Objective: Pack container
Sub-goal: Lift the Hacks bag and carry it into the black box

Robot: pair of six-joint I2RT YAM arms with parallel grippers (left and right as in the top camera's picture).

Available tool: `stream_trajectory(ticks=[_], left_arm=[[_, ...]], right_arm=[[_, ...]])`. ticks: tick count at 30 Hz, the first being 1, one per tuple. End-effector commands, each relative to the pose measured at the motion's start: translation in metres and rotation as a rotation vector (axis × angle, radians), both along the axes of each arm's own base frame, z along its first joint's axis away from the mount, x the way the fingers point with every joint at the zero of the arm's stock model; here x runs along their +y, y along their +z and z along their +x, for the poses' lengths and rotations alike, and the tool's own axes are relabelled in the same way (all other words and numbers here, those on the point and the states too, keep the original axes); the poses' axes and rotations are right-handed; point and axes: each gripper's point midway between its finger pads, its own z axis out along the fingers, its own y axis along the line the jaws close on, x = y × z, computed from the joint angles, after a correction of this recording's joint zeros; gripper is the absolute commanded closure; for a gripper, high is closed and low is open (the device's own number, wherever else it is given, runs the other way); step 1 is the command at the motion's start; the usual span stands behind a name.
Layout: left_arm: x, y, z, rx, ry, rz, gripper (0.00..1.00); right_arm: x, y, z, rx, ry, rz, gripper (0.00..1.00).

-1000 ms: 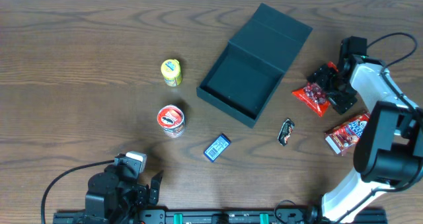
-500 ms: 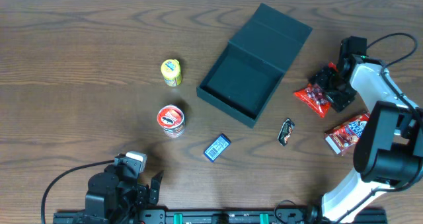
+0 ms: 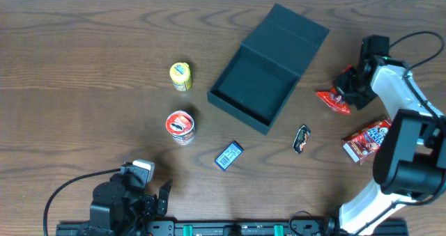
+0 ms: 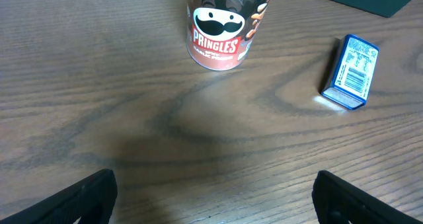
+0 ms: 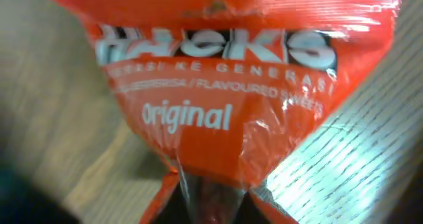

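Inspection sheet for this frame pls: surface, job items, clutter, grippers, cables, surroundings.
Surface: wood table, dark grain.
Job's things: container open, lid folded back, nothing seen inside; Pringles can, yellow tub, blue box, dark wrapper and red-blue packet loose around it.
Clutter: nothing seen.
Grippers: left gripper jaws open, holding nothing; right gripper jaws shut on red packet.
Cables: left cable and right cable, both apart from the items.
Surroundings: rail at near edge; else nothing seen.

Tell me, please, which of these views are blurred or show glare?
Overhead: sharp, evenly lit. Left wrist: sharp, bright sheen on the table beside the blue box. Right wrist: the red packet fills the frame, soft-focused, with glare on its wrapper.
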Motion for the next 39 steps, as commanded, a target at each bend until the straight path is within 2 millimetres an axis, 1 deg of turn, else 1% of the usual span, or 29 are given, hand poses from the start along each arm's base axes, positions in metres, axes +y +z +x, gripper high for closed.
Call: stream_trajectory(ticks=[1,3,6,7,10,13,15,18,19,21,23,27,29,32,33,35,39], left_arm=[[0.0,-0.013,-0.004,0.046,0.004,-0.005,0.05],[0.0,-0.013,-0.004,0.046,0.004,-0.005,0.05],[0.0,-0.013,-0.004,0.046,0.004,-0.005,0.05],[0.0,-0.013,-0.004,0.046,0.004,-0.005,0.05],[0.0,-0.013,-0.004,0.046,0.004,-0.005,0.05],[0.0,-0.013,-0.004,0.046,0.004,-0.005,0.05],[0.0,-0.013,-0.004,0.046,0.004,-0.005,0.05],[0.0,-0.013,-0.004,0.046,0.004,-0.005,0.05],[0.0,-0.013,-0.004,0.046,0.004,-0.005,0.05],[0.0,-0.013,-0.004,0.046,0.004,-0.005,0.05],[0.0,-0.013,-0.004,0.046,0.004,-0.005,0.05],[0.0,-0.013,-0.004,0.046,0.004,-0.005,0.05],[0.0,-0.013,-0.004,0.046,0.004,-0.005,0.05],[0.0,-0.013,-0.004,0.046,0.004,-0.005,0.05],[0.0,-0.013,-0.004,0.046,0.004,-0.005,0.05],[0.0,-0.013,-0.004,0.046,0.004,-0.005,0.05],[0.0,-0.013,-0.004,0.046,0.004,-0.005,0.05]], right_arm=[[0.0,-0.004,-0.002,0.029,0.005,-0.017,0.99],[-0.001,0.005,0.0,0.019,0.004,-0.02,0.99],[-0.003,0.033,0.004,-0.019,0.001,-0.027,0.99],[-0.003,0.045,0.006,-0.035,0.001,-0.03,0.99],[-0.001,0.089,0.005,-0.104,0.005,-0.042,0.99],[0.008,0.128,-0.001,-0.175,0.024,-0.049,0.99],[0.024,0.156,-0.007,-0.242,0.059,-0.034,0.99],[0.058,0.191,-0.015,-0.344,0.14,0.021,0.99],[0.072,0.202,-0.017,-0.375,0.172,0.04,0.99],[0.093,0.213,-0.023,-0.405,0.208,0.064,0.99],[0.115,0.217,-0.027,-0.409,0.23,0.079,0.99],[0.147,0.207,-0.034,-0.366,0.149,0.073,0.99],[0.166,0.204,-0.032,-0.375,0.155,0.078,0.99],[0.202,0.202,-0.02,-0.416,0.236,0.104,0.99],[0.215,0.197,-0.015,-0.417,0.26,0.111,0.99],[0.226,0.184,-0.011,-0.396,0.276,0.115,0.99],[0.238,0.145,-0.006,-0.294,0.233,0.117,0.99]])
